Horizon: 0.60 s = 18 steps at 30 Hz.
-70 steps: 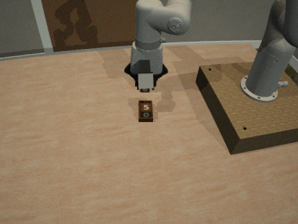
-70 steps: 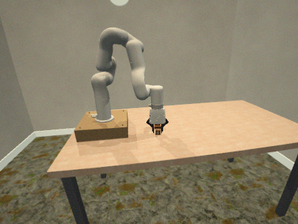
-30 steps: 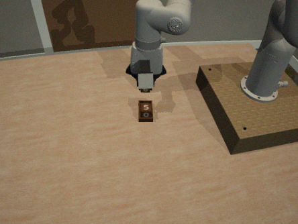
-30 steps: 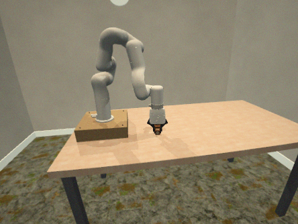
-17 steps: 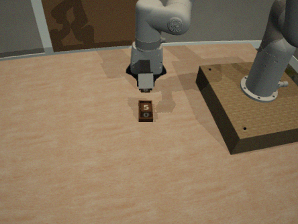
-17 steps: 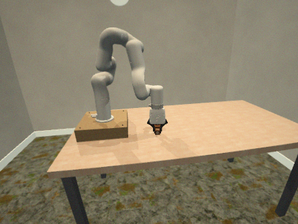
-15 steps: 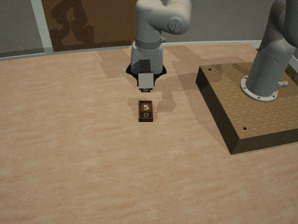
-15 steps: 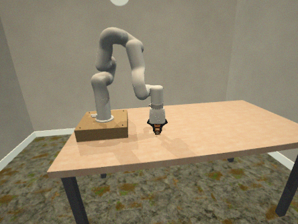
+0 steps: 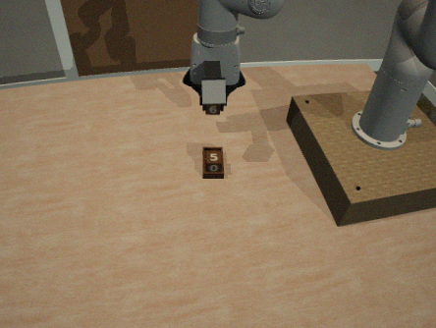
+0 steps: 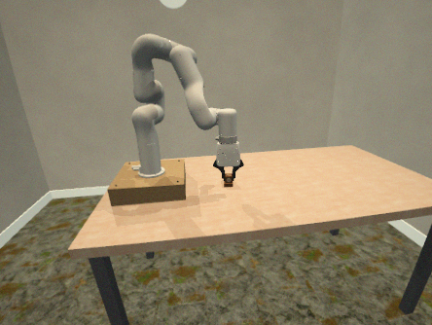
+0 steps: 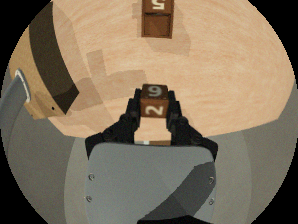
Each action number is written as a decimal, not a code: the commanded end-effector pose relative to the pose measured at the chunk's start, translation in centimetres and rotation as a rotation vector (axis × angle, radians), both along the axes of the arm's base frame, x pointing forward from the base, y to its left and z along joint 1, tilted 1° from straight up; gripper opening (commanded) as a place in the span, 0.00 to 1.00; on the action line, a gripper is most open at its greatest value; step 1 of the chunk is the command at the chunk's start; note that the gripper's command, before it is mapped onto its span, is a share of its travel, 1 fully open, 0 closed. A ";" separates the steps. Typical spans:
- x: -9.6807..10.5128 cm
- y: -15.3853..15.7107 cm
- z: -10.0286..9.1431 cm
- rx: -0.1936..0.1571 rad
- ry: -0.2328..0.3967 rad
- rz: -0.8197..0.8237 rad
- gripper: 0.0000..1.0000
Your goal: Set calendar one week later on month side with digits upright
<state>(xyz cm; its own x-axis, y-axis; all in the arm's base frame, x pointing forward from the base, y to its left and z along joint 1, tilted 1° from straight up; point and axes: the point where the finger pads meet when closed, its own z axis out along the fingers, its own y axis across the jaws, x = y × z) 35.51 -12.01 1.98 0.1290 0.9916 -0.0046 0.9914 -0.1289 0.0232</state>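
Jaws stood closed on the loose cube point(image 9: 212, 109) point(image 10: 228, 180) point(image 11: 154, 101); I judged placement underway, with digit alignment due before lowering into the tray point(image 9: 213, 176) point(image 11: 157, 36).

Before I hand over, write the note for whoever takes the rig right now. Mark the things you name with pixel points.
Gripper point(image 9: 212, 107) point(image 10: 229, 178) point(image 11: 154, 97): shut on the loose cube point(image 9: 212, 110) point(image 10: 228, 180) point(image 11: 154, 94), held clear of the table.
Tray point(image 9: 213, 176) point(image 10: 228, 185) point(image 11: 157, 36): on the table, its free half toward the gripper.
Done: the other cube point(image 9: 213, 157) point(image 11: 158, 6) sits in the tray, 5 up, a 0 on its side.
Left: seat the loose cube flat beside it, let go, check stillness. Month side and target date: cannot tell; confirm both digits before releasing.
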 end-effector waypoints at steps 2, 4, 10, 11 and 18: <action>-0.1 0.0 3.5 0.000 0.001 0.000 0.29; -0.1 0.0 3.7 0.000 0.001 0.000 0.29; -0.1 0.0 3.7 0.000 0.001 0.000 0.29; -0.1 0.0 3.7 0.000 0.001 0.000 0.29; 0.8 5.5 4.3 0.004 0.000 0.004 0.29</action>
<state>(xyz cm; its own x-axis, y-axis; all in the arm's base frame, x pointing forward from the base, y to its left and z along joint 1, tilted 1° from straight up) 35.37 -11.21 5.61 0.1300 0.9915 -0.0032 0.9914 -0.1300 0.0175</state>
